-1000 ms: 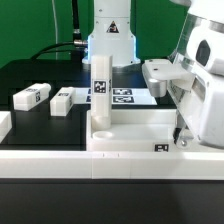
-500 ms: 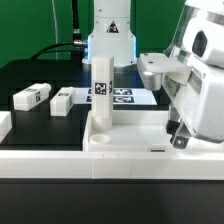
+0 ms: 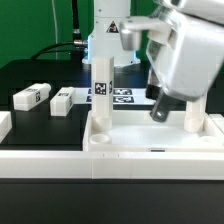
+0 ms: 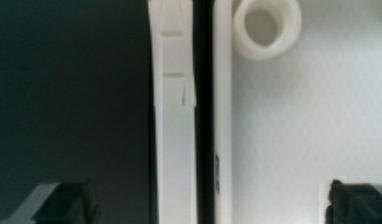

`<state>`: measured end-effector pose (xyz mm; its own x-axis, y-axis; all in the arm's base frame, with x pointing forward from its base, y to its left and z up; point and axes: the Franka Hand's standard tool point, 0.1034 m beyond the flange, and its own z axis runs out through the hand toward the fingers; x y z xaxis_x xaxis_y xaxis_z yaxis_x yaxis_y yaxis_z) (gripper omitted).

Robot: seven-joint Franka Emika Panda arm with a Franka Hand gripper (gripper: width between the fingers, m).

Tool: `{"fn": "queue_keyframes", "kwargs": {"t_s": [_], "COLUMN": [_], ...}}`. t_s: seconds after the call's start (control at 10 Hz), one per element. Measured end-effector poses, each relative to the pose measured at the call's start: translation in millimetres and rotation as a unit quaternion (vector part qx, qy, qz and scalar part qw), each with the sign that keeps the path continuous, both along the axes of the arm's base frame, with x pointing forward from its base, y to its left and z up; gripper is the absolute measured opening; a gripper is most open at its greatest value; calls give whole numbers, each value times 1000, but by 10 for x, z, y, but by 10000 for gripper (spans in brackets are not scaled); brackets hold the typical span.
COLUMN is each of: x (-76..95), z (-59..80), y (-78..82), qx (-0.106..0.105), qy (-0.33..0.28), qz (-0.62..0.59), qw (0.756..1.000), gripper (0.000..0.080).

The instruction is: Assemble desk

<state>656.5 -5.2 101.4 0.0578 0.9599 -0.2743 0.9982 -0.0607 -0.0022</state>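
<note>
The end effector (image 3: 160, 112), its fingers (image 4: 60, 202) spread wide and holding nothing, hangs over the desk top (image 3: 50, 160) at 3 o'clock in the exterior view. An upright leg (image 3: 101, 92) bearing square tags stands toward 9 o'clock of it. Two loose legs (image 3: 32, 96) lie farther toward 9 o'clock on the black worktop (image 3: 50, 125), with a green backdrop behind.

The desk top (image 3: 130, 140) is plain white; the upright leg (image 3: 101, 85) is white with black-and-white square tags. To the exterior view's left of that leg, the near loose leg (image 3: 62, 100) and the far loose leg (image 3: 32, 96) are white with like tags, on the black tabletop (image 3: 40, 125). Behind it the marker board (image 3: 125, 97) is white with black-and-white tags, and the backdrop (image 3: 30, 25) is green.
</note>
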Motion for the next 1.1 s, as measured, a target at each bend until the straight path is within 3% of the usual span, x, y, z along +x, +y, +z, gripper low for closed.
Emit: {"fn": "queue_keyframes", "kwargs": {"t_s": [0.1,0.7,0.9,1.1], "x": [7,-5,-7,-62], "z": [47,17,12,-20], "y": [-95,-106,-103,-252], "qx": [-6,-6,-7,-8], "qy": [-4,-7,-33,-57], "qz": [-3,-23,-117,-204], "qw": [1000,1000,993,977], "gripper": [646,649,649,649]}}
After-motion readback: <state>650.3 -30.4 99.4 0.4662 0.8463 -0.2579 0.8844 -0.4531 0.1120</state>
